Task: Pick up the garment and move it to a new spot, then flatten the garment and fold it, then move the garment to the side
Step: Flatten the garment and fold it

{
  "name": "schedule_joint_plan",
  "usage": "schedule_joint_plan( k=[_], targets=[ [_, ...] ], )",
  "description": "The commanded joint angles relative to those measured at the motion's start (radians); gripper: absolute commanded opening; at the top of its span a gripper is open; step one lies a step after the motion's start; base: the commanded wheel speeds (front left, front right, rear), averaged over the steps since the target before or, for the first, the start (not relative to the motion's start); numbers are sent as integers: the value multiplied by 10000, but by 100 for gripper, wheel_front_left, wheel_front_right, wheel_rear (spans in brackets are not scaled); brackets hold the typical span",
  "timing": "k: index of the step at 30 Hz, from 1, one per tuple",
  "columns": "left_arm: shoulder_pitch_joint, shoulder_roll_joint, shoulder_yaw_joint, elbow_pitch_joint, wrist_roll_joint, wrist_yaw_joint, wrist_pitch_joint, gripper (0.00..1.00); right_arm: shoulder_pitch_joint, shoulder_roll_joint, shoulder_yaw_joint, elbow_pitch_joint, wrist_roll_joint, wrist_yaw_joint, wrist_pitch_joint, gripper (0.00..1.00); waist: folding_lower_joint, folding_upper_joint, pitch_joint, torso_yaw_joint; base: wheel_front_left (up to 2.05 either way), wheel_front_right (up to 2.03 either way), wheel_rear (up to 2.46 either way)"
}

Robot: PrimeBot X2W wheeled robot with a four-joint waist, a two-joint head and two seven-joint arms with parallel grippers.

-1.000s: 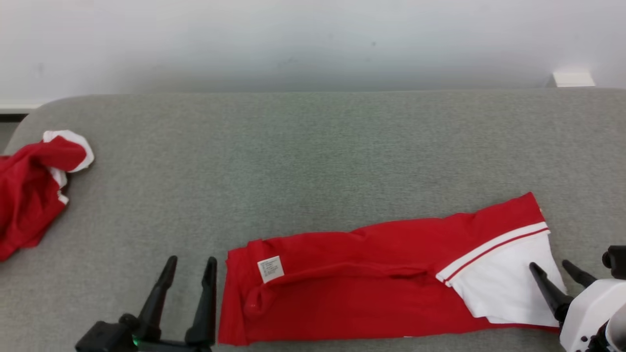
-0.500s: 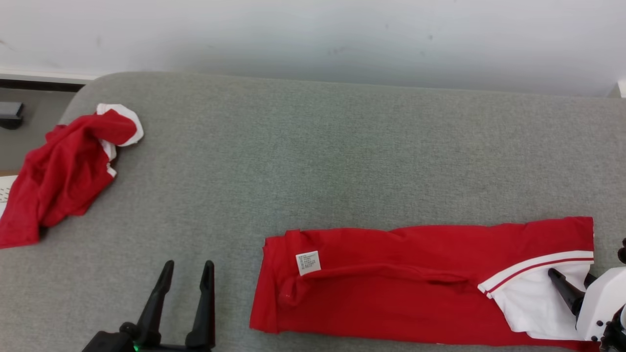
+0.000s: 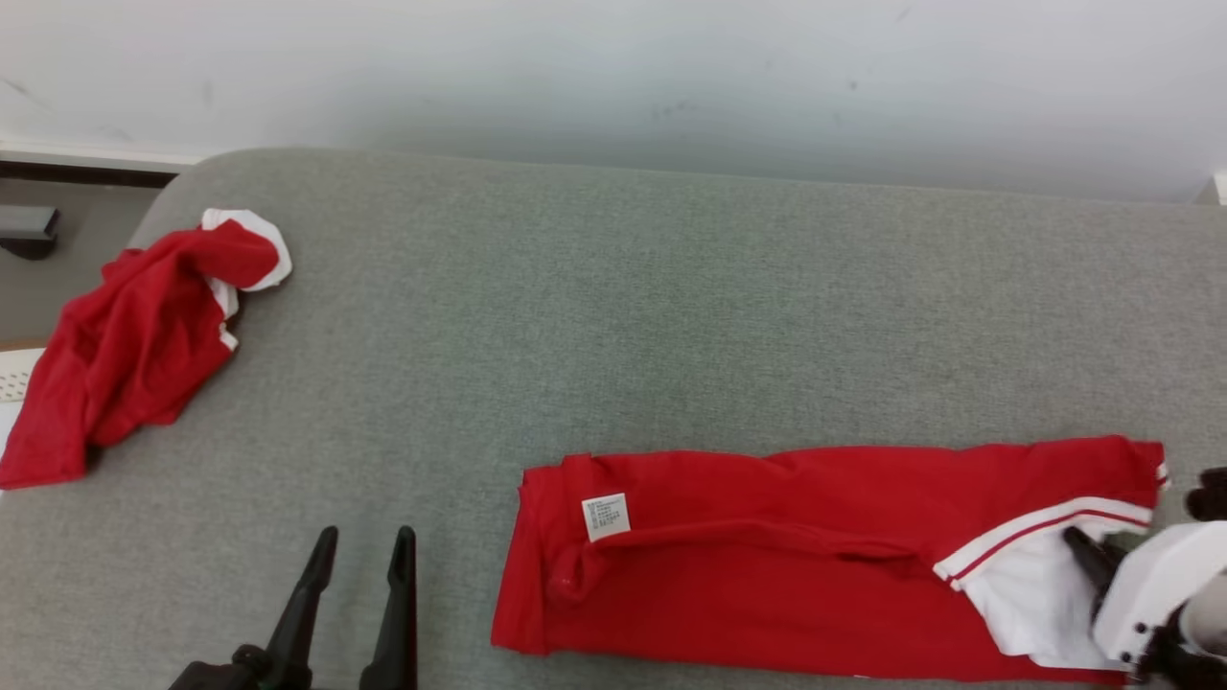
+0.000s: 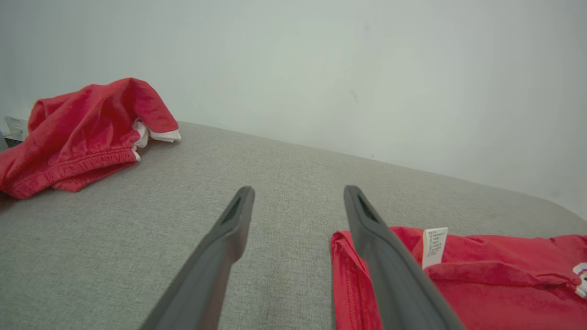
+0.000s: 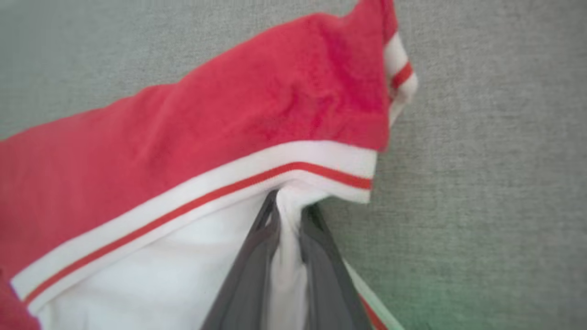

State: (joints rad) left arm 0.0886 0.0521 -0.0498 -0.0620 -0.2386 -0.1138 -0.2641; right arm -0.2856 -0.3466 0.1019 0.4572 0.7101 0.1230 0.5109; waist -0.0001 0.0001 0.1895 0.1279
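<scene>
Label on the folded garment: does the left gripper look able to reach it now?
Probably yes. The left gripper stands open just left of the garment, nothing lies between them, and the label faces up, uncovered, close to that edge.

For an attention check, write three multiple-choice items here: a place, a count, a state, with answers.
1. The crumpled garment lies: A) at the grey surface's left end; B) atop the folded garment; C) in the right gripper.
2. Red garments on the surface: A) one; B) two; C) four.
3. Right gripper: A) open over bare surface; B) shut on the folded garment's white part; C) holding the crumpled garment.
Key: A, it sits far left; B, one crumpled, one folded; B, fingers pinch white cloth.
</scene>
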Motion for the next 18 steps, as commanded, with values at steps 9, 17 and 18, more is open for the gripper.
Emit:
schedule_joint_plan(
  k=[9, 17, 18],
  targets=[
    [280, 3, 127, 312, 151, -78, -1, 100, -260, -489, -157, 331, 544, 62, -653, 0, 1, -1, -488, -670, 0, 0, 0],
    [454, 2, 22, 394, 97, -85, 1, 100, 244, -1495, -1751, 609, 681, 63, -619, 0, 1, -1, -730, -1367, 0, 0, 0],
    [429, 2, 8, 387, 123, -88, -1, 100, 268, -1537, -1936, 627, 598, 63, -608, 0, 1, -1, -731, -1435, 0, 0, 0]
  ],
)
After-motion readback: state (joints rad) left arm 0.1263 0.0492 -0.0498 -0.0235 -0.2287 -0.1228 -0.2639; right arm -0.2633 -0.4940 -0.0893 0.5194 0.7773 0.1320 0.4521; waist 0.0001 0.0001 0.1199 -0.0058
